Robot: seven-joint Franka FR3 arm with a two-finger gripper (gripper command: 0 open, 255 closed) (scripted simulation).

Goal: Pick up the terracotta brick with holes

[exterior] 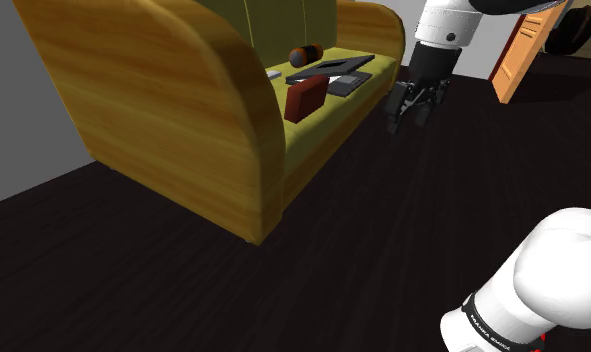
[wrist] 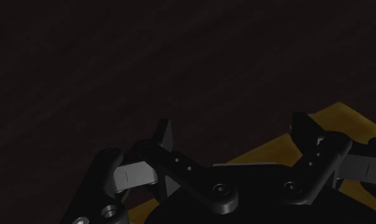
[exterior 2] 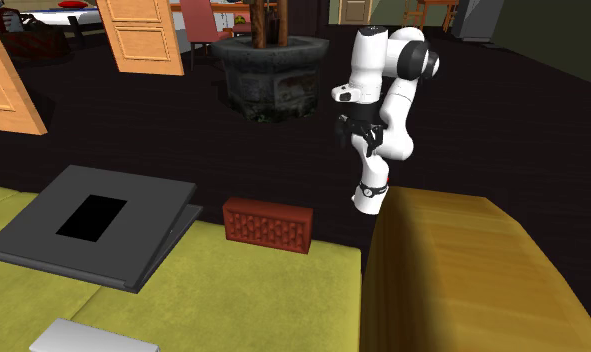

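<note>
We are holding the claw (exterior: 408,120) released, fingers apart and grasping nothing, over the dark floor (exterior: 383,250) (just off the sofa (exterior: 183,120) front). The brick (exterior: 306,100) is standing on edge on the seat, well apart from the claw, likely presenting its long faces for pinching.

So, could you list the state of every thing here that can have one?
gripper: open, empty, above the dark floor.
brick: resting on the sofa seat, not held.
dark grey flat thing: lying on the seat beside the brick, not touched.
</note>
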